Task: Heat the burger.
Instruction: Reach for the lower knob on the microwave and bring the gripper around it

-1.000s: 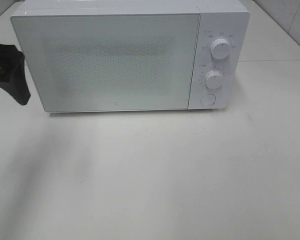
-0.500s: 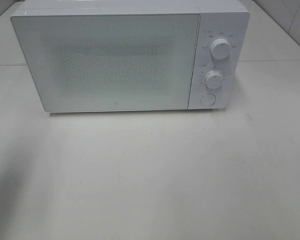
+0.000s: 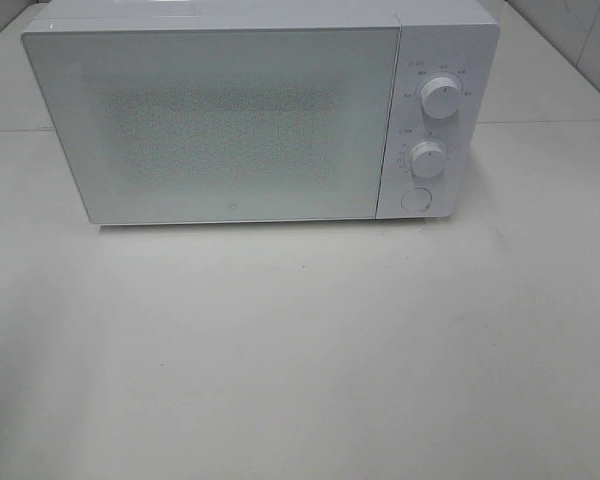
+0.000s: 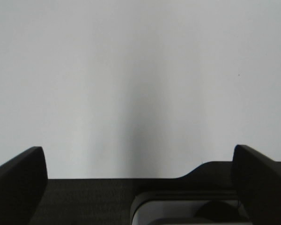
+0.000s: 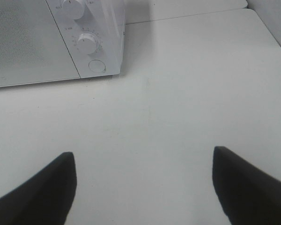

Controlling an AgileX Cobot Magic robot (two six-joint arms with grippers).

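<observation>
The burger is out of view in every frame. A white microwave (image 3: pixel 240 115) stands at the back of the table with its door (image 3: pixel 215 125) shut; its frosted window hides the inside. Two knobs (image 3: pixel 441 96) and a round button (image 3: pixel 415 199) sit on its right panel. The microwave's panel also shows in the right wrist view (image 5: pixel 86 42). My left gripper (image 4: pixel 140 178) is open and empty over bare white table. My right gripper (image 5: pixel 145 183) is open and empty, in front of the microwave and to its right. Neither gripper shows in the exterior high view.
The white table (image 3: pixel 310 350) stretches in front of the microwave. A seam between table panels (image 3: pixel 540 122) runs behind it on the right. The table's right edge meets a wall (image 5: pixel 271 18).
One second ago the dark left arm stood at the left edge of the high view beside the microwave. It has pulled out of that view. The microwave has not moved.
</observation>
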